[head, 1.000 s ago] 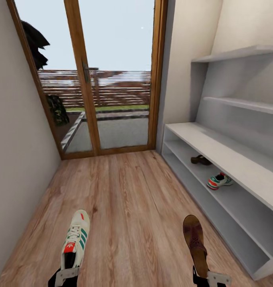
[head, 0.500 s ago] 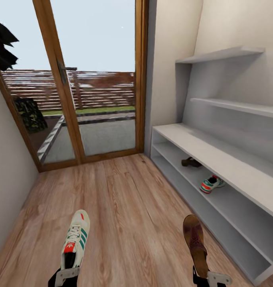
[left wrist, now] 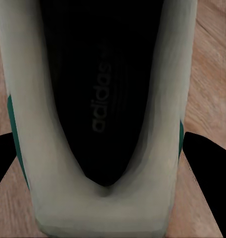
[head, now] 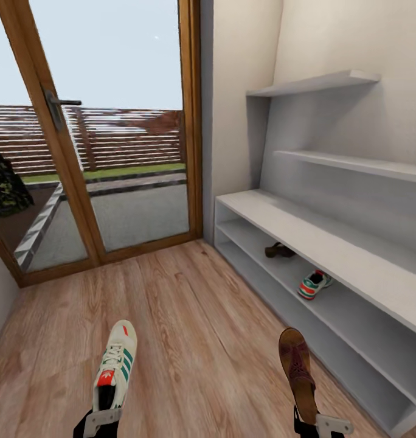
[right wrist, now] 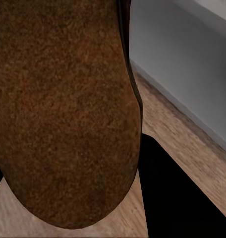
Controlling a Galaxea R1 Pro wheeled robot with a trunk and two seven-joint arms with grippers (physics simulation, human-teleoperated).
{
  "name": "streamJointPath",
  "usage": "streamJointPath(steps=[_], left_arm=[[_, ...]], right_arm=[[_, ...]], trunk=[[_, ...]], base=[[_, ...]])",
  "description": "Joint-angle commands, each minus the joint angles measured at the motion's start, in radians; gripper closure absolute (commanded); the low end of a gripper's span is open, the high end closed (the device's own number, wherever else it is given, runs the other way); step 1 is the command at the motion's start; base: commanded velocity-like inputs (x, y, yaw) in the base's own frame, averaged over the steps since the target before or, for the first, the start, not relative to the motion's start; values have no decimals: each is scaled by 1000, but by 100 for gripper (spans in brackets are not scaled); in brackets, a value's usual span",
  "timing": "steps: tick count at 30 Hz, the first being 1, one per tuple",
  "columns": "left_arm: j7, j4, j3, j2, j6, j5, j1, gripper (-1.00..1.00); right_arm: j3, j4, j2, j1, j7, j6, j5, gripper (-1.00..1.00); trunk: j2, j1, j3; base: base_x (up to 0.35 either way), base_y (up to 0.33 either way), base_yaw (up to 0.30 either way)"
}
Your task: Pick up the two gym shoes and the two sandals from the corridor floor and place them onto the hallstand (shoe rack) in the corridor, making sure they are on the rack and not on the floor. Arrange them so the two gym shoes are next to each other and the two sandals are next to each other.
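While both arms hang low at the near edge of the head view, the left gripper (head: 101, 420) pinches the heel of a gym shoe (head: 115, 364) and the right gripper (head: 320, 423) pinches the heel of a sandal (head: 297, 370); each shoe's long axis runs away from its hand toward the glass door (head: 104, 140), toe far, above the corridor floor (head: 196, 328); the hallstand (head: 329, 249) lies to the right, its shelves running from near right to far middle; on its upper open shelf the other sandal (head: 279, 250) sits farther off and the other gym shoe (head: 313, 283) nearer, a little apart from each other; the right arm with its sandal is the nearer to the rack, so I judge the coming move turns on bringing each carried shoe rightward beside its mate (the sandal's mate being the farther one).

From the left wrist view, the gym shoe (left wrist: 100, 114) shows its dark insole and pale heel collar, with a dark finger (left wrist: 207, 158) close against either side, which the head view cannot show.

From the right wrist view, the sandal (right wrist: 63, 109) shows its brown footbed, a dark finger (right wrist: 182, 193) beside it, and the hallstand's grey base (right wrist: 187, 74) just past the floor boards, a closeness the head view gives less plainly.
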Motion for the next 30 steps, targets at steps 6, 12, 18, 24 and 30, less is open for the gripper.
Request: streamJointPath(steps=[6,12,18,24,30], left_arm=[[-6,0,9,-1,-4,-7,-1,100],[-6,0,9,-1,-4,-7,-1,100],[-6,0,9,-1,-4,-7,-1,100],[-6,0,8,-1,-5,-7,-1,100],[-7,0,8,-1,-5,-7,-1,100]], right_arm=[[-4,1,0,-1,-4,-2,7,100],[-4,1,0,-1,-4,-2,7,100],[-4,1,0,-1,-3,-2,7,100],[-4,1,0,-1,-4,-2,7,100],[-4,1,0,-1,-4,-2,7,100]], trunk=[[0,0,-1],[0,0,-1],[0,0,-1],[0,0,-1],[0,0,-1]], base=[[282,213,-257],[282,213,-257],[231,236,-258],[7,297,-260],[-151,287,-260]])
